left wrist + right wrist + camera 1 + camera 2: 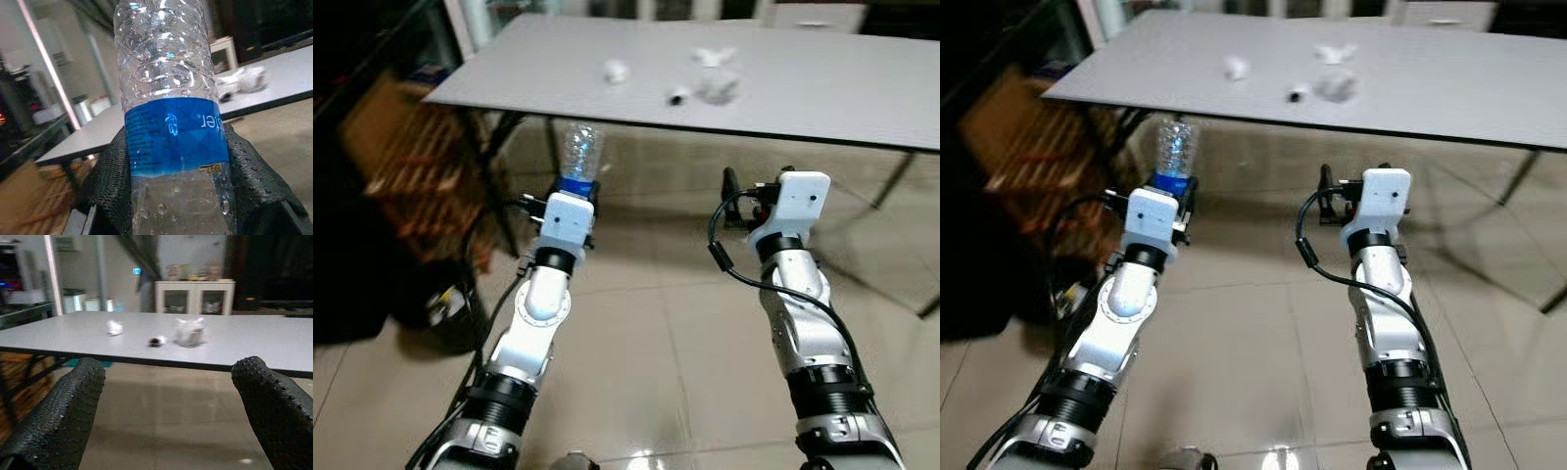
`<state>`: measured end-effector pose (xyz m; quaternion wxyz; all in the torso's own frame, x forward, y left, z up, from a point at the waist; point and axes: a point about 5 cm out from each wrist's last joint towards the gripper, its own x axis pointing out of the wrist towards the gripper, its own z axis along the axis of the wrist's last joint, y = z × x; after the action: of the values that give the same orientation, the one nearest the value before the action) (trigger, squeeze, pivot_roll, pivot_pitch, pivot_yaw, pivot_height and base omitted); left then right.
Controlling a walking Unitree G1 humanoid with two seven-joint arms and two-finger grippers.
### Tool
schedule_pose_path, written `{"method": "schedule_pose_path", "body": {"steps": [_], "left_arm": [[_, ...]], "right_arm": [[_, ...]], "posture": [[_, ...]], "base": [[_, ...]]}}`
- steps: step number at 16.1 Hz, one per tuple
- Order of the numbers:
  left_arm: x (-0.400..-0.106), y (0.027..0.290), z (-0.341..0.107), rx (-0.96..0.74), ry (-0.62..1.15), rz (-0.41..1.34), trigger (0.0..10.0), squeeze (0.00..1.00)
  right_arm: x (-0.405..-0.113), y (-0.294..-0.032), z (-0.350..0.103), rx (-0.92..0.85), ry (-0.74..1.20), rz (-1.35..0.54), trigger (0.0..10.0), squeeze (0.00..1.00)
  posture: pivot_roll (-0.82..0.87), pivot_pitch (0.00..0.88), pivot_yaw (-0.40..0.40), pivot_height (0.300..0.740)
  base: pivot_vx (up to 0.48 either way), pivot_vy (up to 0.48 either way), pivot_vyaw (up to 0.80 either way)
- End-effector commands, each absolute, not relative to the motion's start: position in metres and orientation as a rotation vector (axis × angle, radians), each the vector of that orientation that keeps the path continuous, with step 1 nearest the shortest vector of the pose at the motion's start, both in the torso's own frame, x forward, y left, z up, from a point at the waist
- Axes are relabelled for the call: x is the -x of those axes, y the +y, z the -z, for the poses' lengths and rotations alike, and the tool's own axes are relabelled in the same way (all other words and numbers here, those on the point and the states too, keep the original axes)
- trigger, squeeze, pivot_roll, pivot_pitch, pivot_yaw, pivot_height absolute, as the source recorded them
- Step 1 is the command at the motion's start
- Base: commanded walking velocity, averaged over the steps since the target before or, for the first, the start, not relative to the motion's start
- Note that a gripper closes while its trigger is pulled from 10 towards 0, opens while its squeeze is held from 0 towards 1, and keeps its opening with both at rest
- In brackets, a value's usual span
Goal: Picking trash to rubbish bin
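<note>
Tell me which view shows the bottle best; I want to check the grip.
The left wrist view: the bottle is close up, blue label sharp, pinched between the left claw's pads. Both eye views show just its clear top above the wrist. The right wrist view looks at the table instead.

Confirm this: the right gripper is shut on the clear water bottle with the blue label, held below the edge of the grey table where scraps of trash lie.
Wrong arm. The left gripper is the one shut on the water bottle, as the left wrist view shows; the right gripper is open with nothing between its fingers. The rest holds: blue label, and the bottle sits below the edge of the grey table, where the trash scraps lie.
</note>
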<state>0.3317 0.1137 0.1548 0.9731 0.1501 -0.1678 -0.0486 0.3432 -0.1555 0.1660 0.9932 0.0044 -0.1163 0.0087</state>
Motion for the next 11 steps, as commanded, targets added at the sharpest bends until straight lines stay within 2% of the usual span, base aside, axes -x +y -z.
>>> {"method": "schedule_pose_path", "body": {"steps": [1, 11], "left_arm": [[-0.3333, 0.1119, -0.1577, -0.303, -0.343, 0.105, 10.0, 0.0], [-0.3334, 0.1137, -0.1555, -0.291, -0.33, 0.1, 10.0, 0.0]], "right_arm": [[-0.3446, -0.157, -0.1678, -0.005, -0.23, -0.02, 10.0, 0.0], [-0.3444, -0.1547, -0.165, -0.004, -0.217, -0.032, 10.0, 0.0]], "posture": [[-0.05, 0.033, 0.025, 0.74], [-0.04, 0.048, 0.02, 0.74]], "base": [[0.0, 0.0, 0.8], [0.0, 0.0, 0.8]]}}
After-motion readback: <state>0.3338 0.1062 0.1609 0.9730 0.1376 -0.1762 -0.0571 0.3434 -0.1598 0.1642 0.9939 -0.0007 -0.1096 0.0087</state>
